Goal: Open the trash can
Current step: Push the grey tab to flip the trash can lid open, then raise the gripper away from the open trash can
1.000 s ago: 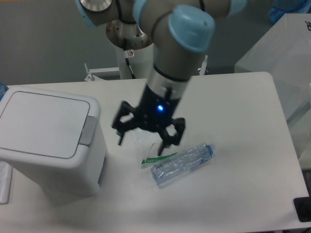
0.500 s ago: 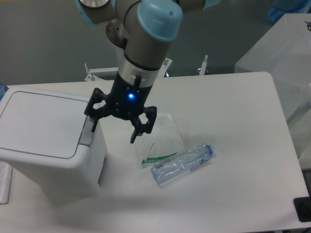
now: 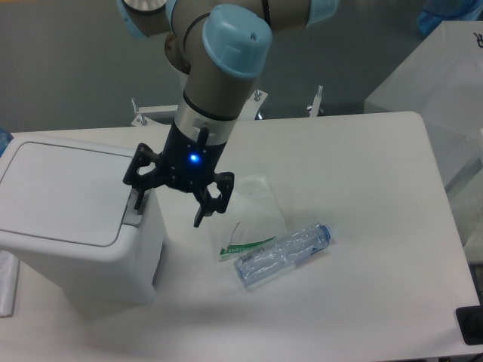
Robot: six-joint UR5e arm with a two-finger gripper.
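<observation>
The trash can (image 3: pixel 72 219) is a large white boxy bin at the left of the table, its flat lid down. Its grey push-button tab (image 3: pixel 136 205) sits at the right rim. My gripper (image 3: pixel 167 208) is open, black fingers spread, hanging over the bin's right edge. One finger (image 3: pixel 137 197) is right above or touching the grey tab; I cannot tell which. The other finger (image 3: pixel 202 211) hangs beside the bin, over the table.
A clear plastic bottle (image 3: pixel 283 254) lies on the table right of the bin, next to a crumpled clear wrapper (image 3: pixel 247 219) with a green strip. A white box (image 3: pixel 434 83) stands at the far right. A dark object (image 3: pixel 469 324) sits at the bottom right corner.
The gripper has swung left from above the wrapper and bottle to the bin's right rim, then shifted slightly further left and down over the grey tab. The lid has stayed down.
</observation>
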